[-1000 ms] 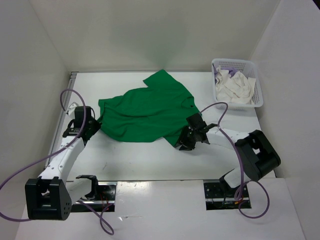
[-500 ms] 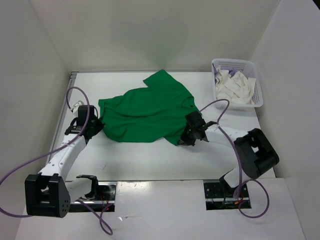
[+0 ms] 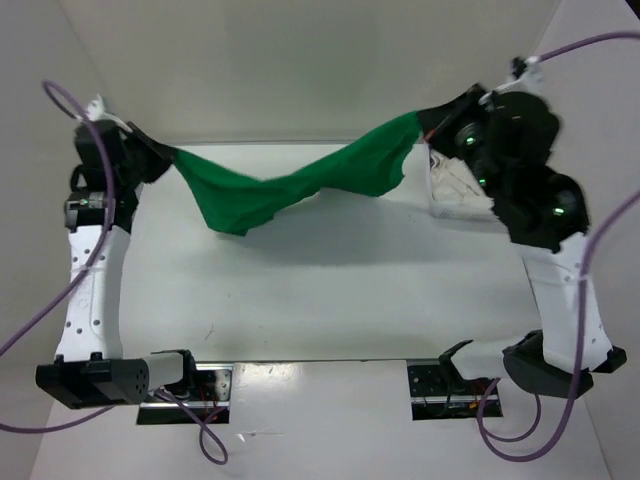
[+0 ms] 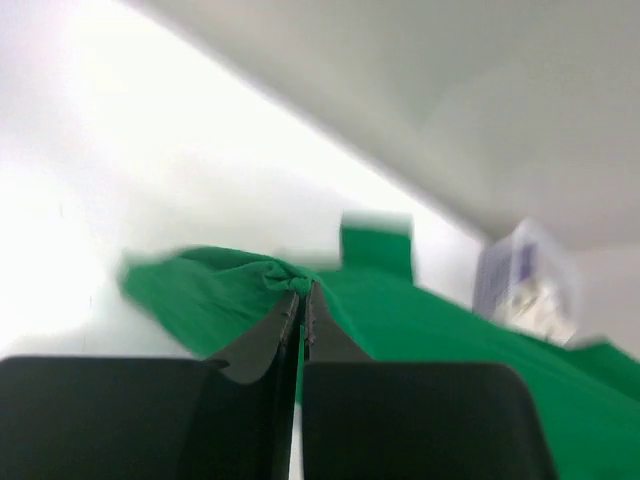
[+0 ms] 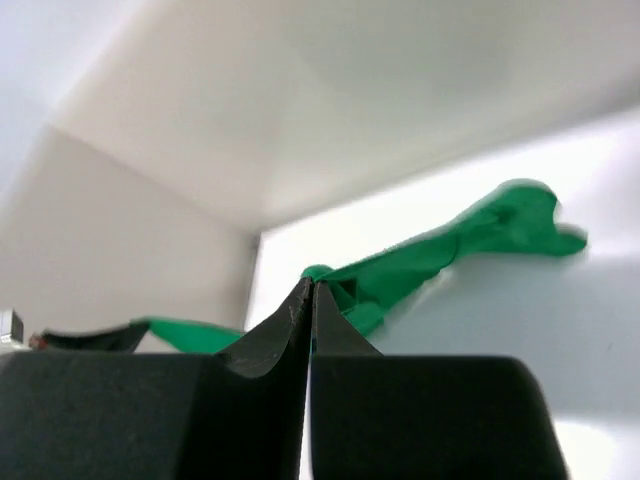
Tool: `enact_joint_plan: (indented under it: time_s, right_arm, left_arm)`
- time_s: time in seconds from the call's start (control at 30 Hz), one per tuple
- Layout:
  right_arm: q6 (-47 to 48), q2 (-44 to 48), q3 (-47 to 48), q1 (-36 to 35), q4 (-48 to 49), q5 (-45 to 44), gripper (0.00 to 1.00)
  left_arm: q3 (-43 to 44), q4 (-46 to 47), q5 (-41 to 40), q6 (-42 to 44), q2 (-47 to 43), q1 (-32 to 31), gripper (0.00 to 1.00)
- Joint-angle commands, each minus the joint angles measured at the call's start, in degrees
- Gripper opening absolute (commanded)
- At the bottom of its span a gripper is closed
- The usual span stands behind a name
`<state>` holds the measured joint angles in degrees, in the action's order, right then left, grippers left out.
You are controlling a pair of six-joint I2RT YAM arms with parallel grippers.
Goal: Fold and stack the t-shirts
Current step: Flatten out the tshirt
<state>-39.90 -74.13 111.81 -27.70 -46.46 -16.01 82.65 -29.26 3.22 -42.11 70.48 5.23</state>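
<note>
Shirt, green (image 3: pixel 290 185): strung in the air between my 2 grippers, above the far half of the table (image 3: pixel 330 300). It is twisted along its length and sags left of the middle, where a loose fold hangs lowest. Its shadow lies on the table nearer to my bases.

Left gripper (image 3: pixel 165 157): raised high at the far left, by the side wall. Fingers pressed together, pinching 1 end of the green shirt. In the left wrist view a bunched green fold (image 4: pixel 420 310) sits right at the fingertips (image 4: pixel 300 290), and the rest of the cloth runs away to the right.

Right gripper (image 3: pixel 425 125): raised high at the far right. Fingers pressed together, pinching the other end of the shirt. In the right wrist view a small green edge shows at the tips (image 5: pixel 310 285), and the cloth (image 5: pixel 420 265) stretches off beyond them.

Basket (image 3: pixel 447 208): far right corner of the table, mostly hidden behind my right arm.

Shirt, white (image 3: pixel 458 180): crumpled inside the basket, only partly in view.
</note>
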Motion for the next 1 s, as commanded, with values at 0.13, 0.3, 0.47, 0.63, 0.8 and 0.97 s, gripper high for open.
enact_joint_plan:
  time_s: [0.13, 0.3, 0.47, 0.63, 0.8, 0.97]
  right_arm:
    - [11.94, -6.64, 36.98, -1.02, -9.37, -8.95, 0.0]
    - [13.01, -8.74, 46.04, -1.04, -0.75, -6.05, 0.0]
    - [22.57, -14.54, 31.81, -1.04, 8.22, -17.2, 0.0]
    - [26.19, -27.09, 33.3, -0.43, 8.93, -14.43, 0.0]
    - [22.15, -40.11, 42.69, 6.51, 5.59, -3.95, 0.0]
    - [18.11, -45.85, 50.0, 9.07, 6.28, 1.33, 0.0]
  left_arm:
    - [31.98, -5.81, -0.49, 4.22, 0.26, 2.94, 0.0]
    - [41.89, -6.96, -3.75, 5.89, 3.17, 2.94, 0.0]
    - [24.68, -0.37, -3.75, 5.9, 4.23, 2.94, 0.0]
    - [15.54, 4.19, -3.75, 5.9, 9.05, 2.94, 0.0]
    - [16.82, 5.87, -3.22, 5.9, 17.91, 2.94, 0.0]
    - [25.86, 5.26, -1.48, 4.67, 25.13, 2.94, 0.0]
